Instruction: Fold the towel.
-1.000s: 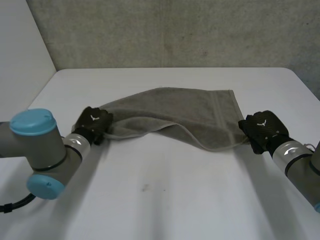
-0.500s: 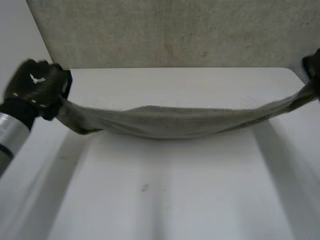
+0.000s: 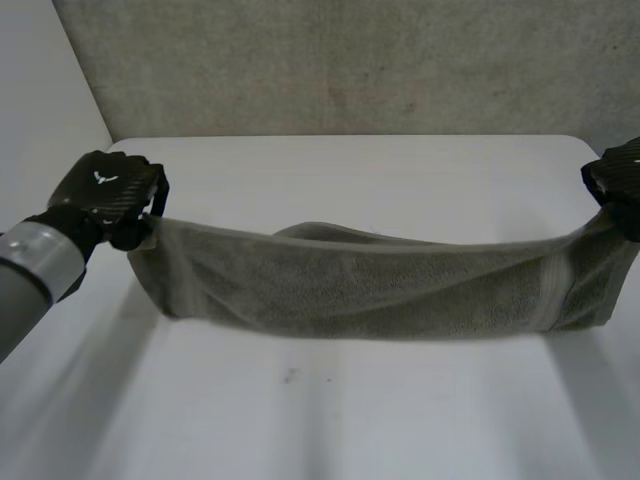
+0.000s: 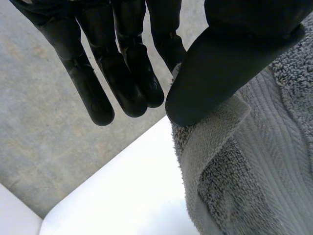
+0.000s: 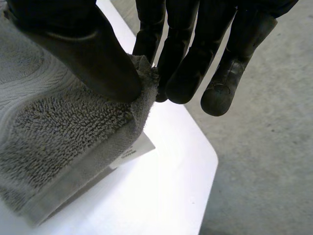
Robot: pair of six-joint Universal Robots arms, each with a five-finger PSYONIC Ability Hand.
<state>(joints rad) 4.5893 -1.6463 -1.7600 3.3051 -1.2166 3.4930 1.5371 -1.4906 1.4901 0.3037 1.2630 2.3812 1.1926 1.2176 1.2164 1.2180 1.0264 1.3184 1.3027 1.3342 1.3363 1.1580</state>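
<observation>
A grey towel [image 3: 380, 290] hangs stretched between my two hands above the white table [image 3: 330, 420], sagging in the middle. My left hand [image 3: 108, 195] pinches the towel's left end; in the left wrist view the thumb [image 4: 215, 63] presses the towel's corner [image 4: 254, 161] against the straight fingers [image 4: 122, 73]. My right hand [image 3: 620, 185] holds the right end at the table's right side. In the right wrist view its thumb [image 5: 93, 58] clamps the towel's corner [image 5: 63, 142] against the fingers [image 5: 195, 58], and a small white label [image 5: 133, 152] hangs below.
A grey wall [image 3: 340, 60] stands behind the table's far edge. The table's rounded corner [image 5: 205, 161] lies under my right hand, with grey floor [image 5: 274, 161] beyond it.
Both hands have lifted the towel off the table and pulled it apart. Since half a second ago the towel hangs lower and wider, and both hands have come down a little.
</observation>
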